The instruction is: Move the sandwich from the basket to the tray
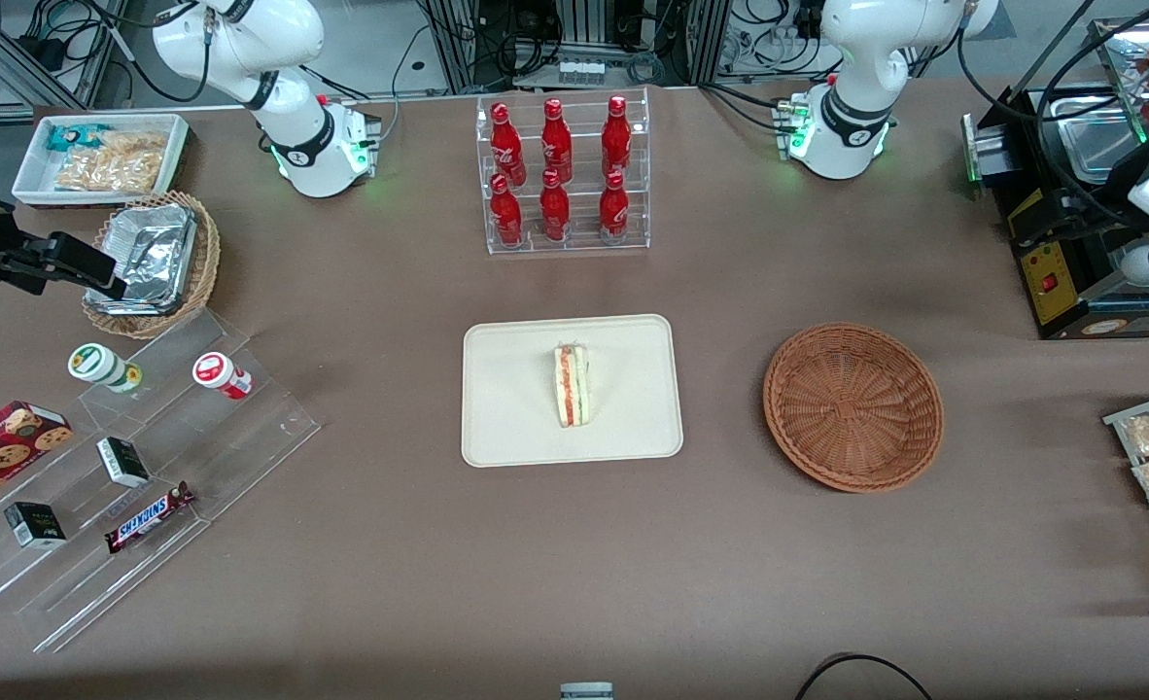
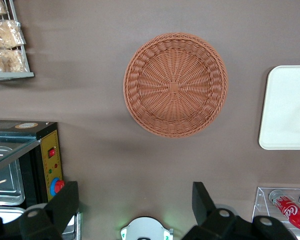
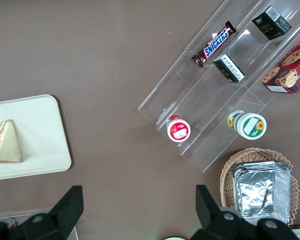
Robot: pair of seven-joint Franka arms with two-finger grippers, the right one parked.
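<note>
One sandwich [image 1: 572, 385] lies on the one cream tray [image 1: 506, 408], and the one brown wicker basket [image 1: 853, 405] sits beside it. Six red soda bottles [image 1: 557, 170] stand in a clear rack (two rows of three). The left gripper [image 2: 135, 207] hangs high over the table near the basket, fingers [image 2: 202, 200] spread wide, holding nothing.

reddish-brown woven basket [image 1: 853, 405], cream tray [image 1: 516, 408], black end effector [image 2: 135, 205]

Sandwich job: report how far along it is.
Done: the sandwich lies on the tray, and the basket is empty. In hand: nothing; the gripper hangs open above the table beside the basket. Left: nothing visible.
</note>
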